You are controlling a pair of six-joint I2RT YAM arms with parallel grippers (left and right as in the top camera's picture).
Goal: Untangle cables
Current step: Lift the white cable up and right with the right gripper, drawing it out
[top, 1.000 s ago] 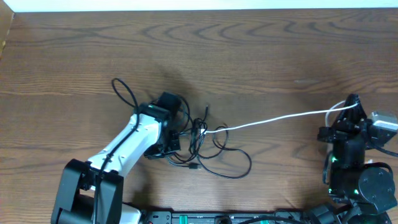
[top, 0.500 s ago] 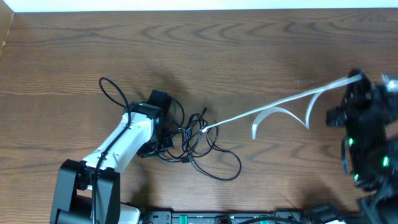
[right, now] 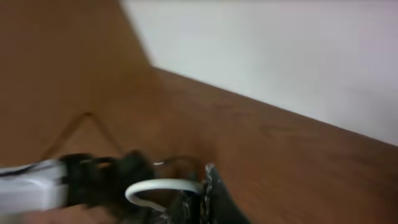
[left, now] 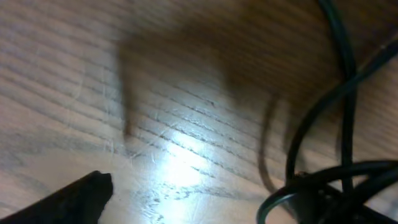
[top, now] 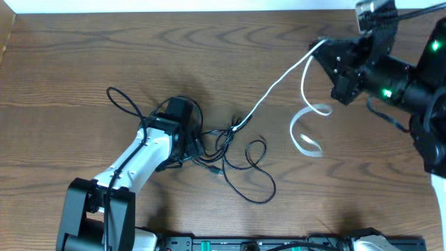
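Observation:
A tangle of thin black cables lies mid-table, one loop reaching out to the near right. A white cable runs from the tangle up and to the right, and its free end curls down in a loop. My right gripper is raised at the far right and shut on this white cable, which enters between the fingers. My left gripper rests low at the tangle's left side. Its wrist view shows bare wood between a left fingertip and a black cable bunched at the right.
The brown wooden table reaches a pale wall strip along the far edge. The right arm's black body with green lights fills the upper right corner. The left arm's white link slants from the near edge.
The right gripper has swung from the near right to the far right, lifting the white cable so it now slants steeply. The left gripper and the black tangle shifted slightly left.

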